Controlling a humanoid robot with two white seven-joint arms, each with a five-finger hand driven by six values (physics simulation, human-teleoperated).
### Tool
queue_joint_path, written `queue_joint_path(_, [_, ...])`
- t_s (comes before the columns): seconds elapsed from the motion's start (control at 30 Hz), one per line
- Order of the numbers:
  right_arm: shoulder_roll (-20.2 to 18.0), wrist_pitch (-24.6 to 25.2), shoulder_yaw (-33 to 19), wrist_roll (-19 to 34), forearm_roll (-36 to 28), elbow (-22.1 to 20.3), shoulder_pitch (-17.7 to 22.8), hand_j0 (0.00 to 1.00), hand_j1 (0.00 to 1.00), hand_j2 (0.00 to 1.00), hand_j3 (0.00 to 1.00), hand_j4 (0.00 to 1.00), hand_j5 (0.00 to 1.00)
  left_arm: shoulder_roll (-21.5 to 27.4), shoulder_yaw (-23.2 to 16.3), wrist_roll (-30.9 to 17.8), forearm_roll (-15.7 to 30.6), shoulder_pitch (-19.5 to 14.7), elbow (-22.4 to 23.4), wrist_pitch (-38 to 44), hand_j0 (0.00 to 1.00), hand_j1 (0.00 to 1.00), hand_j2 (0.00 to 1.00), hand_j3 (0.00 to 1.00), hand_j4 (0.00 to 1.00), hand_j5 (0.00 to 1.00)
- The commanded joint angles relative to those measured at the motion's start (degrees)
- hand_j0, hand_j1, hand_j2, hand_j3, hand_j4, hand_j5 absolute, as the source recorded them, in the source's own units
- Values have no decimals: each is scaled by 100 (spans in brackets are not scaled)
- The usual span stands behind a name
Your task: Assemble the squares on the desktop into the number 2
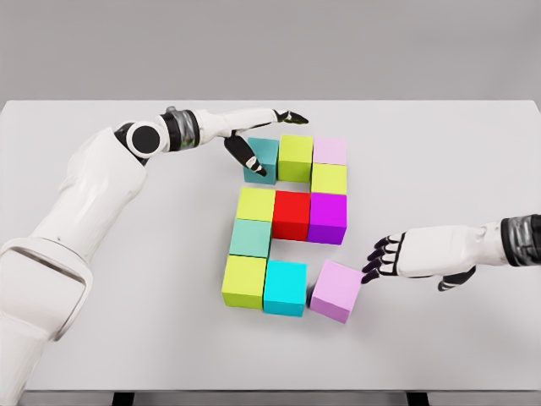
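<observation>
**Blocks nearly forming a 2, last pink block askew**

Eleven coloured blocks sit at the middle of the white tabletop (101, 338). The top row reads teal block (264, 156), lime block (296, 156) and pale pink block (330, 150). Below the pale pink one is a yellow-green block (329, 178), then a row of yellow block (255, 204), red block (292, 214) and purple block (327, 217). A mint block (250, 238) sits under the yellow one. The bottom row has a green block (244, 282), a cyan block (285, 288) and a tilted pink block (336, 291), turned out of line.

The left robot hand (254, 144) hovers over the teal block, fingers spread, holding nothing. The right robot hand (385, 256), centre right of the frame, has open fingers whose tips are at the tilted pink block's right edge.
</observation>
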Motion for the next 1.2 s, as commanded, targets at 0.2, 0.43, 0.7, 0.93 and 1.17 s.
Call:
queue_joint_path(0.2, [50, 12, -2, -2, -64, -1, -35, 100, 100, 100, 100, 100, 100, -1, 16, 2, 54, 18, -74, -59, 100, 100, 100, 100, 100, 100])
queue_joint_path(0.43, [103, 12, 7, -2, -116, -1, -70, 100, 100, 100, 100, 100, 100, 8, 16, 2, 54, 18, -74, -76, 100, 100, 100, 100, 100, 100])
queue_joint_path(0.7, [173, 12, 130, -2, -160, -10, -167, 100, 100, 100, 100, 100, 100, -1, 7, 2, 54, 35, -74, -85, 100, 100, 100, 100, 100, 100])
queue_joint_path(0.93, [217, 12, 174, -2, -160, -10, -220, 100, 100, 100, 100, 100, 100, 16, 16, 2, 54, 114, -162, -85, 100, 100, 100, 100, 100, 100])
queue_joint_path(1.17, [209, 12, 191, -2, -169, -1, -308, 100, 100, 100, 100, 100, 100, 245, 7, 2, 195, 114, -250, -192, 100, 100, 100, 100, 100, 100])
